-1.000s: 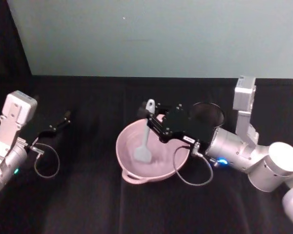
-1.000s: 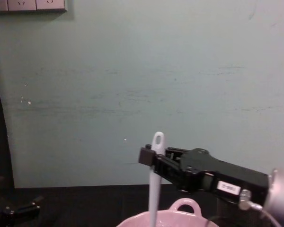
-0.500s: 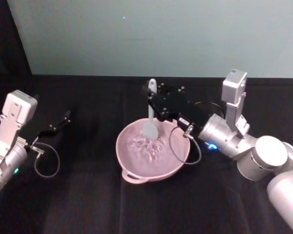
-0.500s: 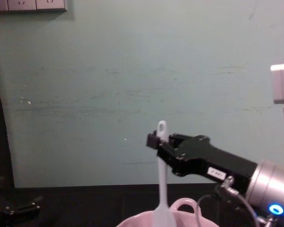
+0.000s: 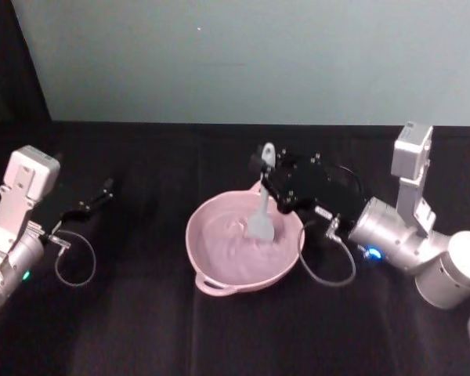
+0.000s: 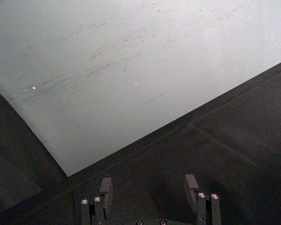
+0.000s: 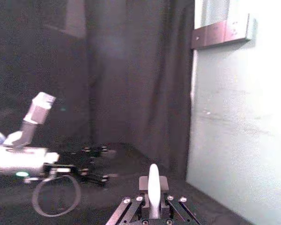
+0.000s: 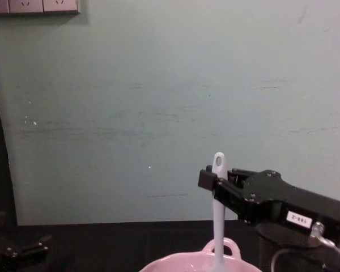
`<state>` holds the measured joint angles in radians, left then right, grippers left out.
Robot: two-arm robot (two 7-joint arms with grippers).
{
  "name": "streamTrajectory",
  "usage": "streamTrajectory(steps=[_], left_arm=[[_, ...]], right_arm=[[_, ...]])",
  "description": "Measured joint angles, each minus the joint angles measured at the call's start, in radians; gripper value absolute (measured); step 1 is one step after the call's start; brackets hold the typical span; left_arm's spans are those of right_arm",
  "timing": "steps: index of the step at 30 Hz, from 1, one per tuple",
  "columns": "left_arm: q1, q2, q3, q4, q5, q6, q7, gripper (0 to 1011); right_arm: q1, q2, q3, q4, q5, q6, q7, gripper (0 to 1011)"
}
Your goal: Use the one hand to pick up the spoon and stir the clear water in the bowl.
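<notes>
over the bowl (image 5: 219,270), at its far-right rim: right gripper (image 5: 265,166) hangs just above the rim, fingers clamped on the upper handle of the spoon (image 5: 262,213). spoon stands near upright, hole end up, scoop down inside the bowl, right of its centre. cannot tell how deep the scoop sits in the water.

chest view, same grip: right gripper (image 8: 213,180) pinches the spoon (image 8: 218,212) just under the hole end. shaft drops straight into the bowl (image 8: 175,265), right beside the loop handle (image 8: 224,245) on the far rim.

right wrist view: spoon (image 7: 153,186) handle end sticks up between the closed fingers.

bowl sits on the black table (image 5: 141,329), with a second loop on its near rim.

well left of the bowl: left gripper (image 5: 103,189) parked low over the table. left wrist view: its fingers (image 6: 105,188) stand apart over bare table.
</notes>
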<state>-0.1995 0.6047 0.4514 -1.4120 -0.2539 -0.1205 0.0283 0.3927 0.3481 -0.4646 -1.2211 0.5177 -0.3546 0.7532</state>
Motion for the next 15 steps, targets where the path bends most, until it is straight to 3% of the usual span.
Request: streamTrajectory(steps=[8, 15], left_arm=[[0.000, 0.000, 0.000, 0.000, 0.000, 0.000, 0.000, 1011], [0.000, 0.000, 0.000, 0.000, 0.000, 0.000, 0.000, 1011]], right_arm=[[-0.032, -0.006, -0.021, -0.045, 0.060, 0.049, 0.043, 119], [-0.002, -0.076, -0.048, 0.018, 0.053, 0.002, 0.036, 120]])
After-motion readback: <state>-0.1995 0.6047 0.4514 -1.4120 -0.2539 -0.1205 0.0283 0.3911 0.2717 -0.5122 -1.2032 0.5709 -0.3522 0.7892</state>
